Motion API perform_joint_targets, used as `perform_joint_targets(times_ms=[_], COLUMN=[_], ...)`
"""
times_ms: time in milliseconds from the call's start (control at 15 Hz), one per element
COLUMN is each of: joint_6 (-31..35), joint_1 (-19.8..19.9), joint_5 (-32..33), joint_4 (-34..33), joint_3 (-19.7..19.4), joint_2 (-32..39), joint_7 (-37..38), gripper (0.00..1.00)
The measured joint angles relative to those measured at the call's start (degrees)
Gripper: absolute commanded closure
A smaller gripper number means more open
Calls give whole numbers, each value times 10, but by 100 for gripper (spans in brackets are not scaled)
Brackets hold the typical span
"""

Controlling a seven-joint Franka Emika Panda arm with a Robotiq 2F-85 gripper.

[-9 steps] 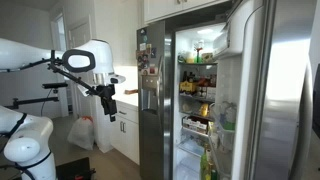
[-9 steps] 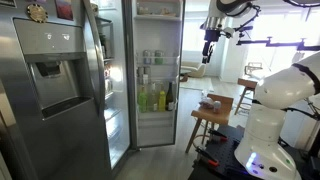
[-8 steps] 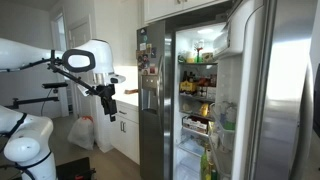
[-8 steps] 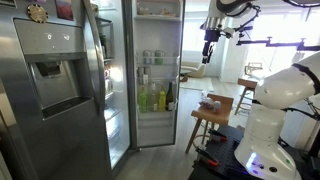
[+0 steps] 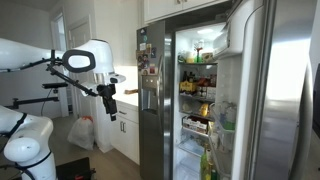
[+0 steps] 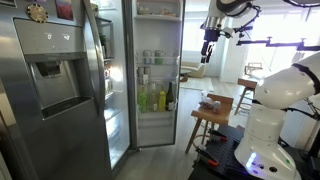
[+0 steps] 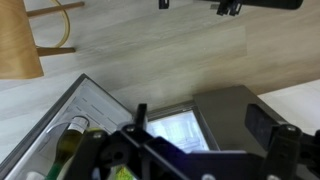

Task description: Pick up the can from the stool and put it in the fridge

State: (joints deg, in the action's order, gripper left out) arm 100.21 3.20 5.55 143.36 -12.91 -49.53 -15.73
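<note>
1. Stainless-steel side-by-side fridge (image 5: 155, 130) stands open in an exterior view, its lit white shelves showing. The white robot arm's dark gripper (image 5: 110, 110) hangs well apart from it and carries nothing.
2. In an exterior view, the small silver-grey can (image 6: 210, 104) sits on the wooden stool (image 6: 204, 113), well below the gripper (image 6: 207, 48). It is probably light, rigid, slippery and easily dented, so grasp it mid-body across its round sides.
3. In the wrist view, the gripper (image 7: 200, 125) has its jaws spread wide and empty. No can is in sight.
</note>
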Motion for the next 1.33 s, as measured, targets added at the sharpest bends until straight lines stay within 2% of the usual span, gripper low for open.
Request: perform_joint_targets(times_ms=[333,600,1000,1333], joint_6=[107,215,331,397], joint_1=[6,37,124,216], joint_5=[-43,-45,-32,19], joint_4=[15,30,32,26], joint_3=[29,65,99,125], joint_2=[19,52,101,140], joint_7=[149,253,376,480], gripper=[0,0,0,0])
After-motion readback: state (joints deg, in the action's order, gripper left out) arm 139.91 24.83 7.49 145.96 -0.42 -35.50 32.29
